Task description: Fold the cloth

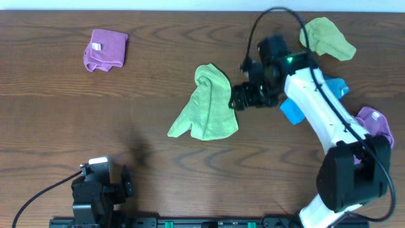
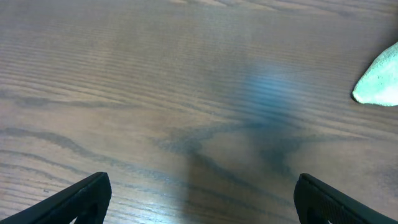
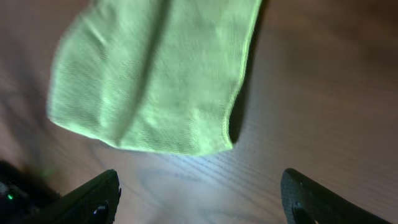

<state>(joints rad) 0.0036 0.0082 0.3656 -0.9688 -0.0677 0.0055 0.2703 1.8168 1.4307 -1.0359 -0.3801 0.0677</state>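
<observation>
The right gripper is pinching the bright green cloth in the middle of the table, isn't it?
Not pinching. The right gripper is open, with its fingers wide apart. The bright green cloth lies loose on the table just ahead of them, in the middle as you said. The right wrist view shows it.

lime-green cloth [image 1: 207, 104], brown wood-grain table [image 1: 152, 82]

Cloth [image 3: 155, 74] ran off the right wrist view's top edge, blue item [image 1: 291, 114] and purple cloth [image 1: 380, 123] sat half hidden under right arm [image 1: 316, 101]
</observation>
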